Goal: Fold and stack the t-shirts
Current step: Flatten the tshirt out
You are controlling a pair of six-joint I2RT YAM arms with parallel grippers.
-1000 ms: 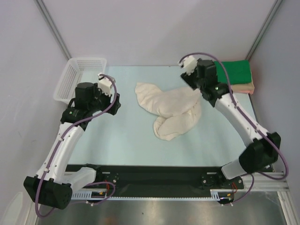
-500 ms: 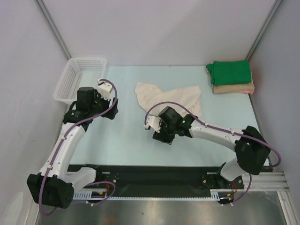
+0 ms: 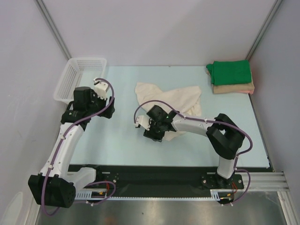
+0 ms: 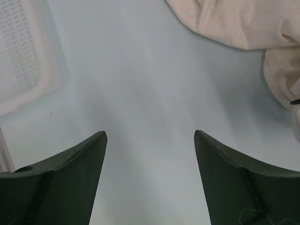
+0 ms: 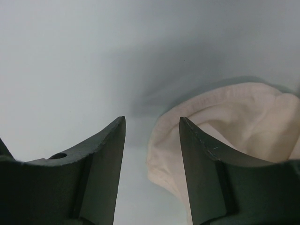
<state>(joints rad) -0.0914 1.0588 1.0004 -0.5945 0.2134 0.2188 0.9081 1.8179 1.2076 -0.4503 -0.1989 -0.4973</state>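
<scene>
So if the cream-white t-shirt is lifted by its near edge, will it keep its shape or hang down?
Probably it will hang down: the cream-white t-shirt lies crumpled in soft folds, so it looks floppy. Its thin rolled hem suggests little weight. Pushed across the table, it would likely bunch up rather than slide whole.

Robotics lab cell: plain white walls [image 3: 154, 28], aluminium corner posts [image 3: 265, 28], pale-blue bench [image 3: 122, 140], bolted mounting rail [image 3: 159, 174].

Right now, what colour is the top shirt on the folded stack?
Top shirt is bright green; best seen in the top view.
</scene>
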